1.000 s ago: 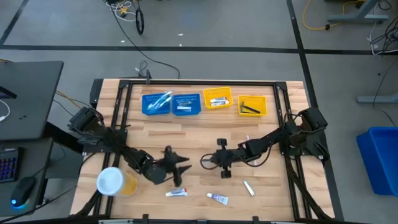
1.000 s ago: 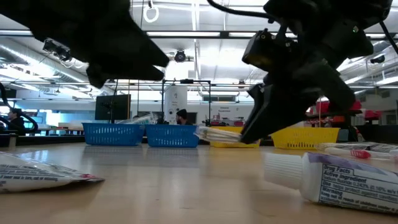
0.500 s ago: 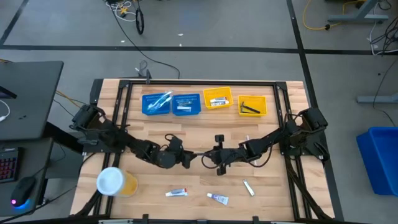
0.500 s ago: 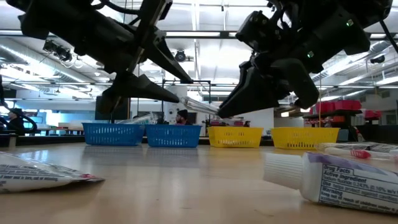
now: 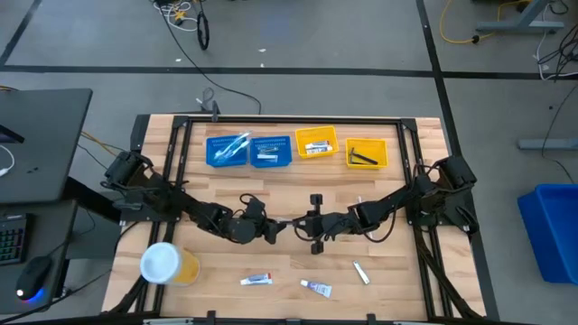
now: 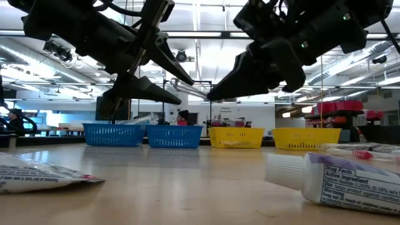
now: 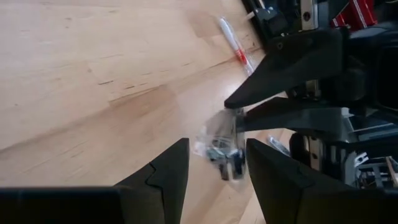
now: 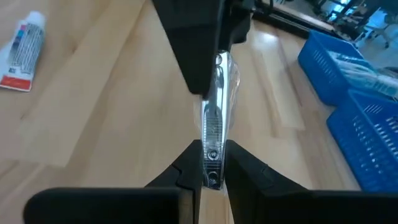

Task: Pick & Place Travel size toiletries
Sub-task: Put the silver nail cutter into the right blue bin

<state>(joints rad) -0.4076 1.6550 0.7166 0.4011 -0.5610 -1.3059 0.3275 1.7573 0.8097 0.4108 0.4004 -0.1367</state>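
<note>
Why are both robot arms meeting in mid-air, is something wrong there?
Nothing looks spilled or broken. The right gripper pinches a small item in clear wrapping above the table, and the open left gripper faces it, apparently for a handover. Loose tubes lie at the table's front.
</note>
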